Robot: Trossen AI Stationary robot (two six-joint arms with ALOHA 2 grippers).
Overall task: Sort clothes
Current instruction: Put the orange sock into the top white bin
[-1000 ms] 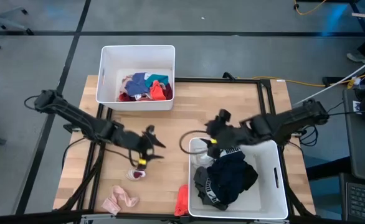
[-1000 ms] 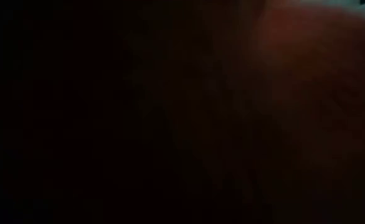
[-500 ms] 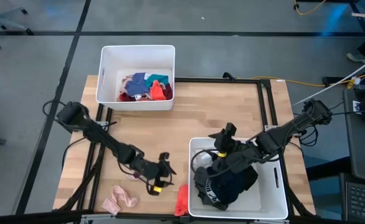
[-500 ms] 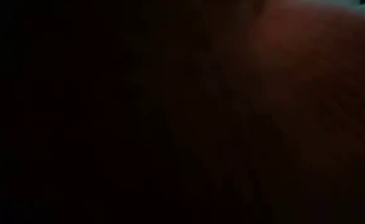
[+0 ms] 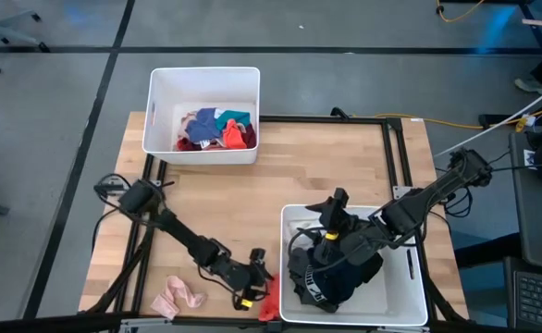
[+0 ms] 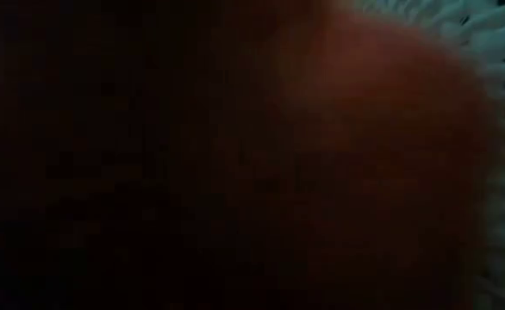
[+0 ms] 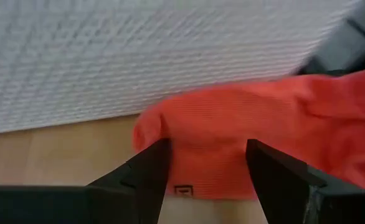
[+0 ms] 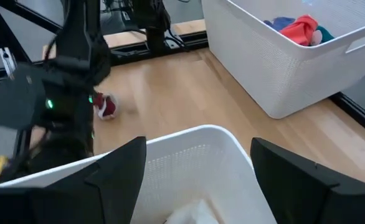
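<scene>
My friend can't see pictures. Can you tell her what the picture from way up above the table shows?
On a wooden table, the left pincer, open, reaches toward a red garment lying beside a white bin of dark clothes. The right pincer, open, is above that bin. Another white bin holds colourful clothes, and a pink garment lies near the table's front edge.
</scene>
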